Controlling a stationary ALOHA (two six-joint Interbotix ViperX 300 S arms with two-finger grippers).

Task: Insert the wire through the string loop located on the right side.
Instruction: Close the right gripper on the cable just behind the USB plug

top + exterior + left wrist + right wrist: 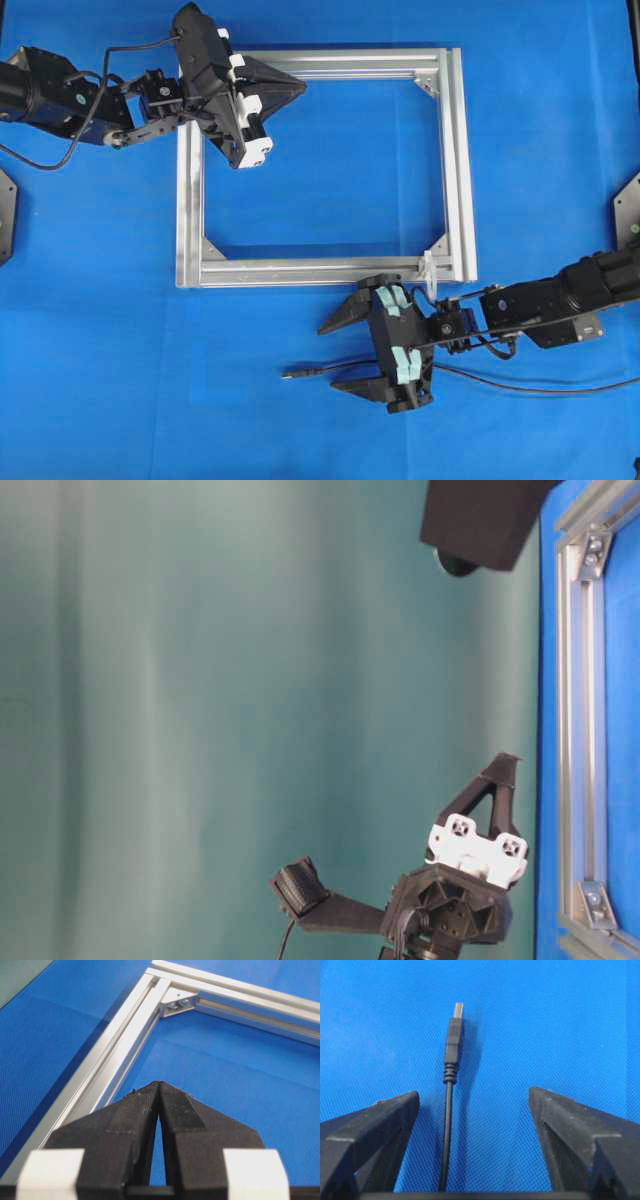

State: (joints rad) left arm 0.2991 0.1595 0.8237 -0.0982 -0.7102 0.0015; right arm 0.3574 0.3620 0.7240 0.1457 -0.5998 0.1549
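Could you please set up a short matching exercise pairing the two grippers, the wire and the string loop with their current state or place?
Things:
1. left gripper
2. right gripper
3. wire
4. string loop

States or places:
A. lying on the blue mat between open fingers
B. shut, holding nothing
C. upright on the frame's near rail
D. open, straddling the cable

Pairs: 1-B, 2-D, 3-A, 4-C

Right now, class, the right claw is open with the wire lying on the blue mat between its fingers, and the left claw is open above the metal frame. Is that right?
One detail is wrong: the left claw is shut, its fingers pressed together in the left wrist view. The rest holds: the right claw is open, the wire lies between its fingers on the blue mat, and the left claw is above the metal frame.
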